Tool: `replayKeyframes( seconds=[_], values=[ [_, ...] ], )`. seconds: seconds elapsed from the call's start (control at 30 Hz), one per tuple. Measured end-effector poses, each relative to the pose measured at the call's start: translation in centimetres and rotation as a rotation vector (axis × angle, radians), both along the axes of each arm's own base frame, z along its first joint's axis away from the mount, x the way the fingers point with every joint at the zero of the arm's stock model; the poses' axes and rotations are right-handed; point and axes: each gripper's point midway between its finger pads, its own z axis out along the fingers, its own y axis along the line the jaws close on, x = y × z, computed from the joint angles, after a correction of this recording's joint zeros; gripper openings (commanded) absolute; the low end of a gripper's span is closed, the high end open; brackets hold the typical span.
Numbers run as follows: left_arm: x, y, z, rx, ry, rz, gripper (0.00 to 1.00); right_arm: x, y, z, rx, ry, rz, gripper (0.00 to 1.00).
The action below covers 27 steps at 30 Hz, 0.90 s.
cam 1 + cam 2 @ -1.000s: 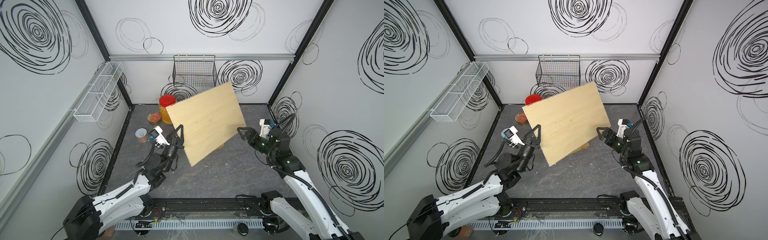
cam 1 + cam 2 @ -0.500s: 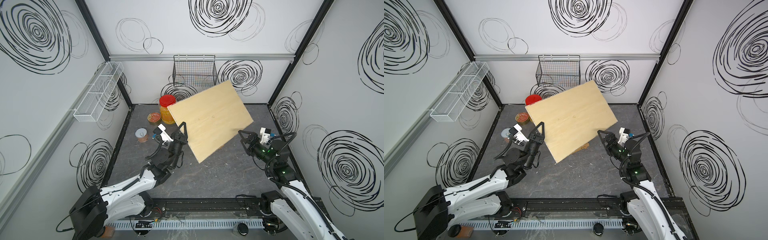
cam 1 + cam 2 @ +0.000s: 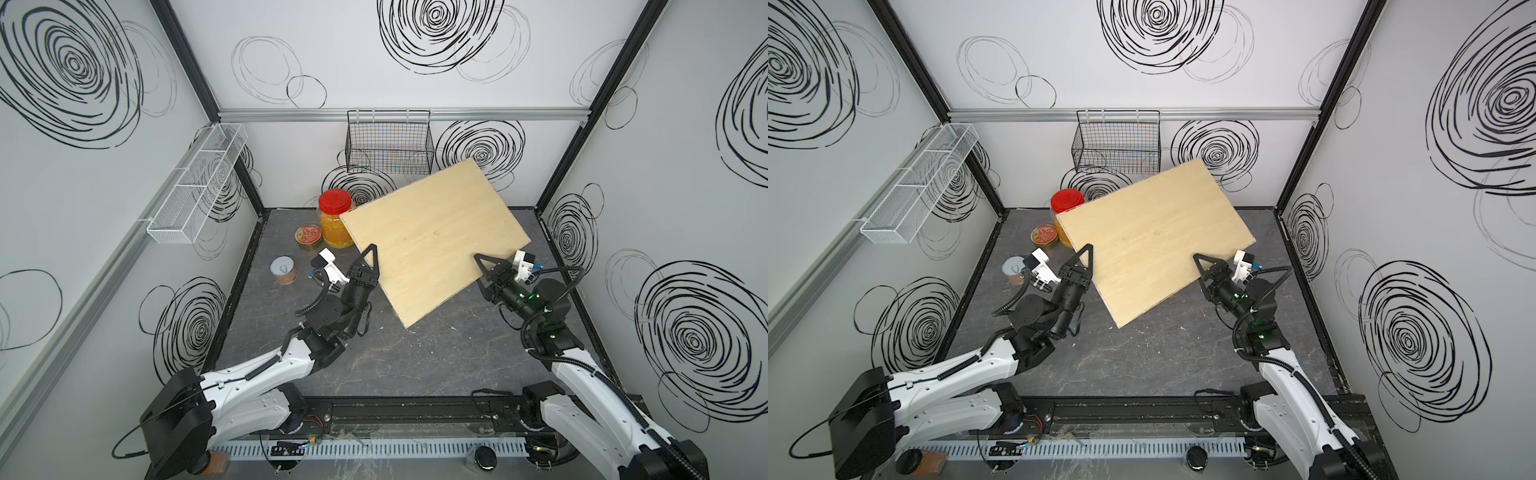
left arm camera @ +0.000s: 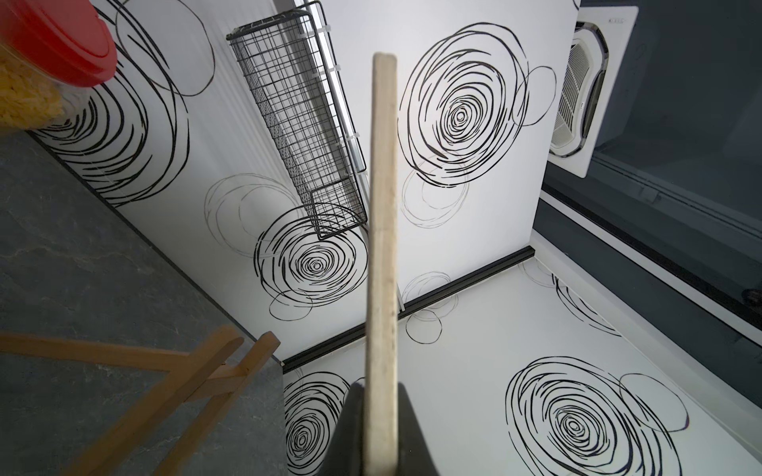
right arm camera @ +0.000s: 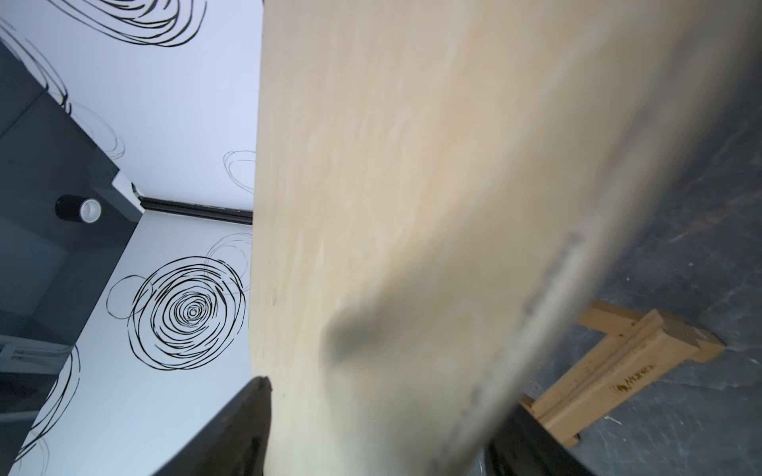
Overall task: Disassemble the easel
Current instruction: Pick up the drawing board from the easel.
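left gripper (image 3: 371, 254) clenched on near edge of plywood board (image 3: 432, 241); fingers (image 4: 348, 432) pinch board edge in left wrist view. right gripper (image 3: 481, 272) straddles adjacent edge, jaws either side of board, view blurred: cannot tell if it grips. board tilted above dark table (image 3: 415, 365). easel (image 4: 165, 371) on table under board, ledge strip (image 5: 610, 371) with logo in right wrist view. farther: closed can (image 3: 282, 269), flat tin (image 3: 308, 237), red-lidded jar (image 3: 334, 220). wire basket (image 3: 388, 141) on back wall.
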Motion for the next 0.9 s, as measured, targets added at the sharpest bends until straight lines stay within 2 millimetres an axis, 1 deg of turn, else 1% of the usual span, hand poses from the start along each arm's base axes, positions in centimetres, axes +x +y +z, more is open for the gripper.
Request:
replayKeyframes(
  seconds=[0.17,0.27,0.37,0.47,0.53,0.57,0.6,0.73,0.87,0.9],
  values=[
    [0.1,-0.1,-0.4,-0.043,0.037,-0.019,0.00,0.0,0.2,1.6,0.054,-0.039,0.008,0.56],
    [0.1,-0.1,-0.5,-0.074,0.050,-0.029,0.00,0.0,0.3,2.4,0.108,-0.062,0.010,0.47],
    [0.1,-0.3,-0.7,-0.095,0.068,-0.048,0.00,-0.1,0.3,2.8,0.135,-0.071,0.014,0.38],
    [0.3,-0.4,-0.8,-0.117,0.097,-0.067,0.00,-0.4,0.2,3.0,0.095,-0.109,0.009,0.24],
    [0.5,-0.6,-0.4,-0.125,0.124,-0.082,0.00,-0.7,0.1,3.3,0.057,-0.143,0.004,0.09],
    [0.5,-0.7,-0.4,-0.122,0.136,-0.092,0.00,-0.8,0.0,3.5,0.052,-0.147,0.000,0.03],
    [0.5,-0.8,-0.2,-0.126,0.144,-0.104,0.00,-1.1,-0.1,3.9,0.049,-0.154,-0.005,0.00],
    [-0.1,-1.1,0.1,-0.134,0.162,-0.144,0.00,-2.1,-0.7,5.0,0.031,-0.158,-0.030,0.00],
    [-0.5,-1.5,0.1,-0.128,0.177,-0.178,0.00,-3.1,-1.6,5.4,0.015,-0.146,-0.067,0.00],
    [-0.5,-1.7,0.2,-0.126,0.181,-0.188,0.05,-3.4,-1.8,5.4,0.014,-0.140,-0.077,0.00]
  ],
)
